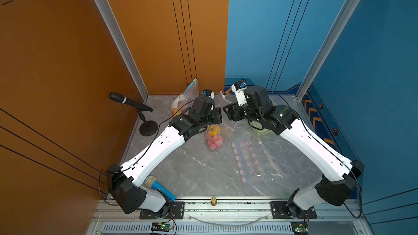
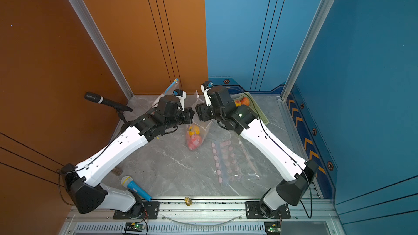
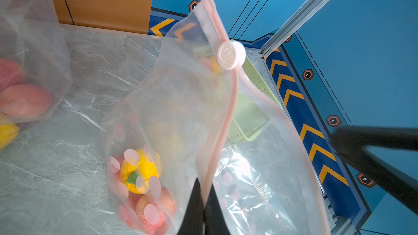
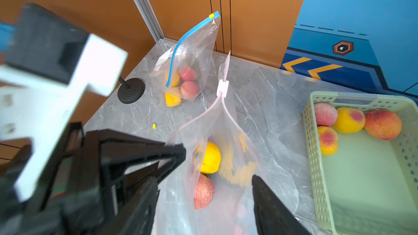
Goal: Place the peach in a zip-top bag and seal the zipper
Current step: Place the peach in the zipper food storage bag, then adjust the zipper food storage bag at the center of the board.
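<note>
Left end effector pinches bag rim

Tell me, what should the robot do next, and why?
Probably the right gripper, now open, should move to the round white slider and close on it. The left gripper pinches the pink zipper strip of the clear plastic bag, a pink peach sits inside, and the mouth gapes.
</note>
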Available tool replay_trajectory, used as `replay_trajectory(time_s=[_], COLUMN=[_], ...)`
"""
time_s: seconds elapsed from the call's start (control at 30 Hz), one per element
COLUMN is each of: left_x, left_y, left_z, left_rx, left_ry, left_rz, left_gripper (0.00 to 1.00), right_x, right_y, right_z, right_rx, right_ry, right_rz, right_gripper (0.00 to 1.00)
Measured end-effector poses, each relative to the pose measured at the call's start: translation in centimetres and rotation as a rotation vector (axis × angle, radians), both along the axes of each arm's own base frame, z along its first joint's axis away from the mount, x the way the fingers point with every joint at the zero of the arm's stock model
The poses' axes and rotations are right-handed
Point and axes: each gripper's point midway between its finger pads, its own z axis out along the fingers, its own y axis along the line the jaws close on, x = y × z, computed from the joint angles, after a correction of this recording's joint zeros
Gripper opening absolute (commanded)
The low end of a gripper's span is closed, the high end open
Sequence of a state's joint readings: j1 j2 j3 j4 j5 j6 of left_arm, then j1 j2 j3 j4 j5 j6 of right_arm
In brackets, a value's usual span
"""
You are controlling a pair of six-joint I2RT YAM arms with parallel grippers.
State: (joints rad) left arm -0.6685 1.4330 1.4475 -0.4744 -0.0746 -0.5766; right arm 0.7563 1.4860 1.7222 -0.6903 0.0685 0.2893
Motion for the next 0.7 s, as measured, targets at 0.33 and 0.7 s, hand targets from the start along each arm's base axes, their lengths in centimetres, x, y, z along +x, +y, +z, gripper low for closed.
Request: replay_trajectory(time_s=[0.33, 0.7], left_x=[-0.2, -0.3], left_y=[0.2, 0.2], left_z=[0.4, 0.1], left_rx=[-0.016, -0.022], left_ry=[-0.008, -0.001], left_rz=[0.005, 0.01], left_gripper=[0.0, 0.0], right_x=[-2.7, -0.7], right_y=[-4.2, -1.6], right_z=[-2.2, -6.4], right_rx=[0.063, 0.068], right_ry=[0.072, 0.189], right_rz=[-0.152, -0.164], right_gripper=[0.58, 0.49])
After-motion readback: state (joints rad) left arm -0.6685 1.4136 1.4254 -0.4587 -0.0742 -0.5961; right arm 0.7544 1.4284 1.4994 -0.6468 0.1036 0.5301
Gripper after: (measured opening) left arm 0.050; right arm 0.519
